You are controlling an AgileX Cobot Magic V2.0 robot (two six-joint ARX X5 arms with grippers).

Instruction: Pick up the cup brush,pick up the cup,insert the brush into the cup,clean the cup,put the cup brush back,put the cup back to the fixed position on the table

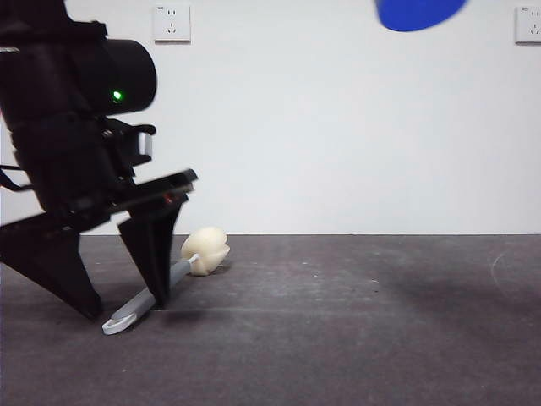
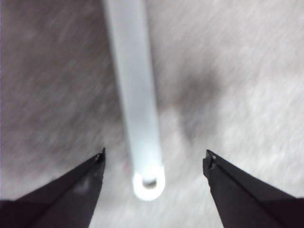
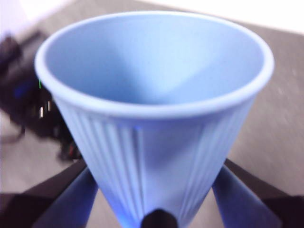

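Black left gripper [image 2: 154,161] straddles the grey-handled, sponge-headed cup brush [image 1: 173,275] lying on the dark table [image 1: 355,321], jaws wide — the brush has just been put back. Right gripper [image 3: 154,199] clamps the blue ribbed plastic cup [image 3: 152,118] aloft.

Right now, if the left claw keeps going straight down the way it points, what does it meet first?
Probably the table: the open left claw straddles the cup brush handle, its tips already at or near the surface.
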